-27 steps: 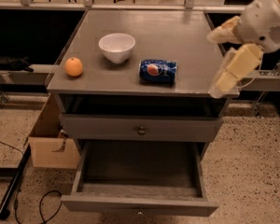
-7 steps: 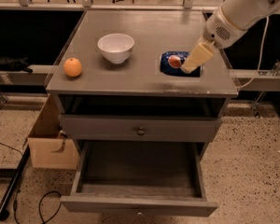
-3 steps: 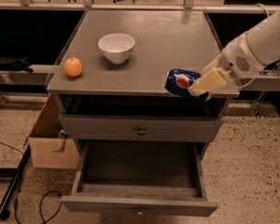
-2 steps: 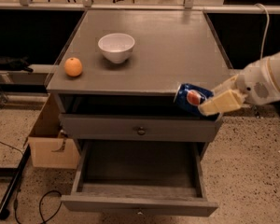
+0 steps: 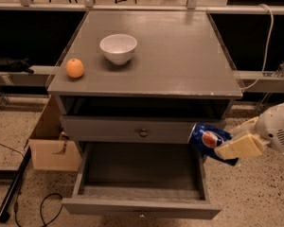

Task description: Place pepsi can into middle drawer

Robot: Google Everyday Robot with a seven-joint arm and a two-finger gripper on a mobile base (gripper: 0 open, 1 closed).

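The blue pepsi can (image 5: 209,141) lies tilted in my gripper (image 5: 223,149), which is shut on it from the right. The can hangs in the air below the cabinet top, in front of the right end of the closed drawer front with a round knob (image 5: 143,132). It is above the right side wall of the open middle drawer (image 5: 132,206). That drawer is pulled out and its dark floor is bare. My white arm (image 5: 277,131) comes in from the right edge.
On the cabinet top (image 5: 180,56) stand a white bowl (image 5: 118,48) and an orange fruit (image 5: 75,68) near the left edge. A cardboard box (image 5: 49,143) sits on the floor at the left, with a black pole and cable beside it.
My gripper took the can off the cabinet top, carried it over the right front edge and lowered it to beside the open drawer's right wall.
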